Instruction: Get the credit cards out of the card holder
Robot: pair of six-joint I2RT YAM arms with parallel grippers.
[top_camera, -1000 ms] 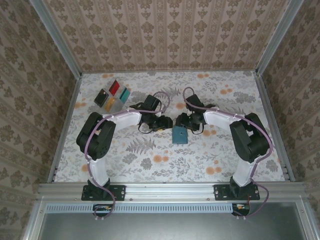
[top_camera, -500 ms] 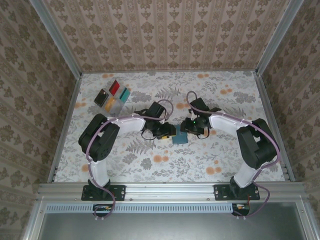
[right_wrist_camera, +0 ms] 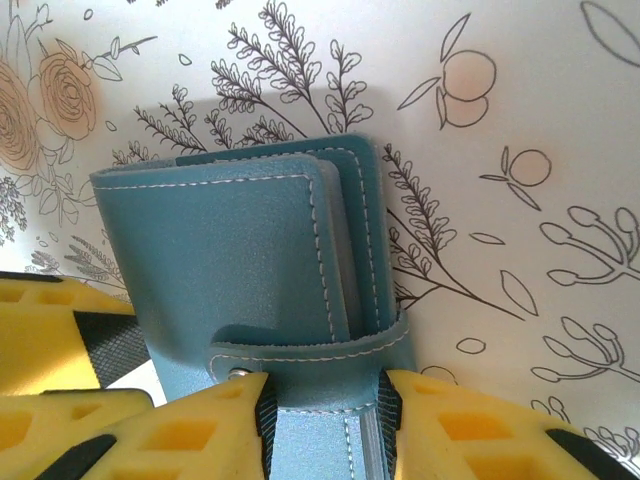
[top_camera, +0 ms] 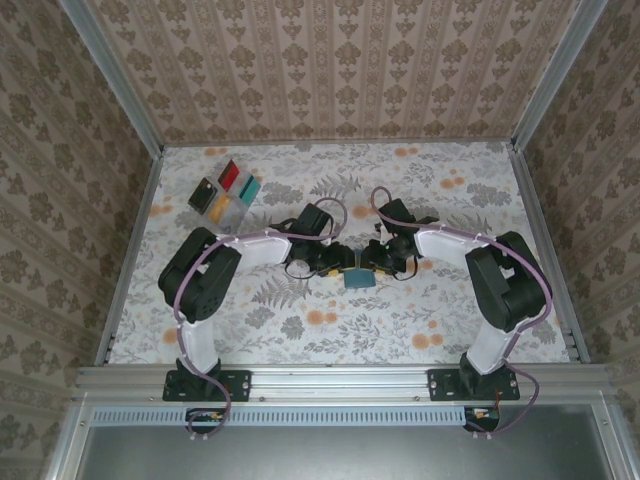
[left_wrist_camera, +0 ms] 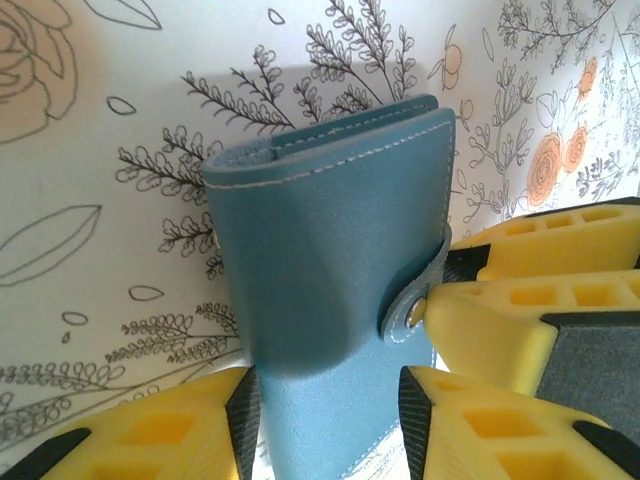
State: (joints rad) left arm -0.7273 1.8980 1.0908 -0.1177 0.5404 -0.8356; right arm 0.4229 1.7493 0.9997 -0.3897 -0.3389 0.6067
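Card holder (top_camera: 359,278) lies snapped closed mid-table (top_camera: 450,200). Left gripper (left_wrist_camera: 322,425) brackets its edge and right gripper (right_wrist_camera: 325,410) straddles the snap strap (right_wrist_camera: 310,352); whether either clamps, I cannot tell. A weak pinch could let the strap slip, or drag the soft holder.

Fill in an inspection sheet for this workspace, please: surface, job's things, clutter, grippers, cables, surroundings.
Surface: floral-print table, no spills seen.
Job's things: teal card holder mid-table, closed, strap snapped; a clear tray with coloured sections at the far left.
Clutter: nothing seen.
Grippers: left gripper and right gripper each straddle an edge of the card holder; firm grip cannot be told.
Cables: purple cables run along both arms, clear of the card holder.
Surroundings: patterned walls, metal frame rail.
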